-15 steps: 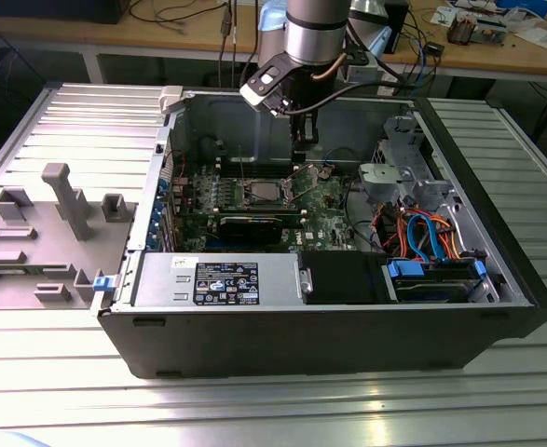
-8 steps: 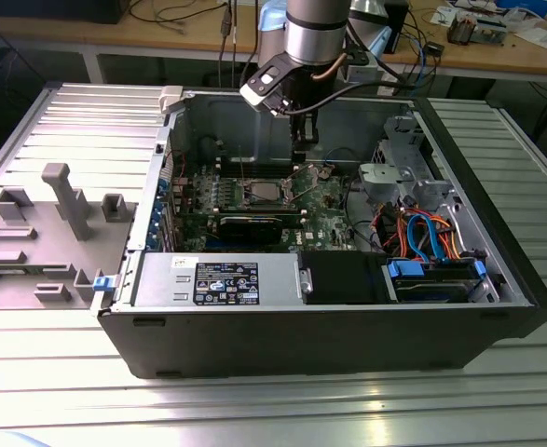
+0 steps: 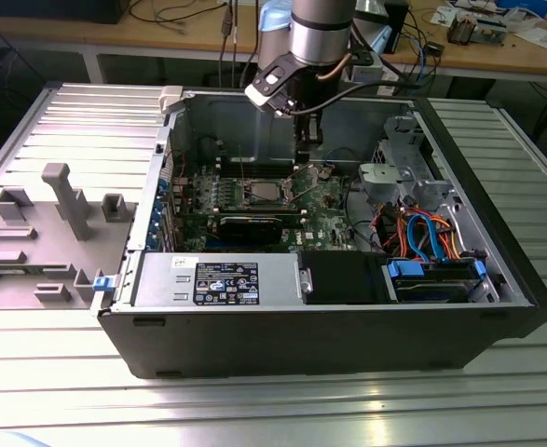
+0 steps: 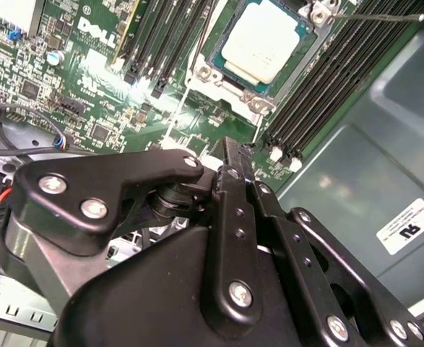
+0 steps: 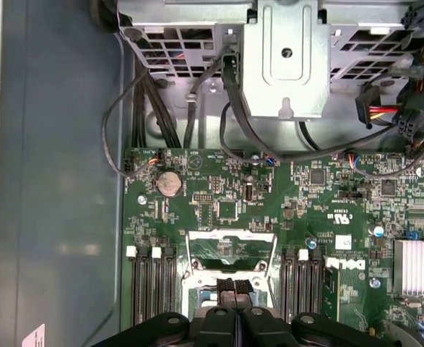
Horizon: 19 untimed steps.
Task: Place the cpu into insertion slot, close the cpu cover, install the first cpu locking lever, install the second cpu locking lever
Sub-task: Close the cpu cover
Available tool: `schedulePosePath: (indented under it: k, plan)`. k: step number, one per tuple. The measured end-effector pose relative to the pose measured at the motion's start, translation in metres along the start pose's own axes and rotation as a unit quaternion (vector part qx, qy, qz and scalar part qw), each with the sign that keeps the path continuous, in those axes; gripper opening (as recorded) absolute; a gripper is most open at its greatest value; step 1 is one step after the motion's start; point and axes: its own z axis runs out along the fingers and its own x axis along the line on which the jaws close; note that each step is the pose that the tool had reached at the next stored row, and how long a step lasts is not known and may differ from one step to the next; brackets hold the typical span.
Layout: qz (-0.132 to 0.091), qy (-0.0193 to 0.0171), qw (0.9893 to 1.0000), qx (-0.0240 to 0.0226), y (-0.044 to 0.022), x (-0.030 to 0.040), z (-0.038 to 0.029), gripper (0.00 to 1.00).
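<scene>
one cpu sits in insertion slot; gripper pressed together above board; white label on case.

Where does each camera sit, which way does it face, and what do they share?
Exterior view: off the arm, looking down into the open computer case; arm and gripper show above the motherboard.
First wrist view: at the wrist, looking past the gripper onto motherboard and drive cage.
Second wrist view: at the wrist, looking over the gripper's black links at the cpu.
Shared: both wrist views show gripper and motherboard; exterior and second wrist views, the cpu.
</scene>
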Motion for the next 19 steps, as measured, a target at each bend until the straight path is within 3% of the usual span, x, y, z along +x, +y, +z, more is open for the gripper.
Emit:
schedulePosePath:
  k: [11, 19]
  plan:
    - [0.000, -0.0002, 1.0000, 0.0000, 0.0196, -0.0004, 0.0005, 0.11]
    - [0.000, -0.0002, 1.0000, 0.0000, 0.0247, -0.0005, 0.0005, 0.11]
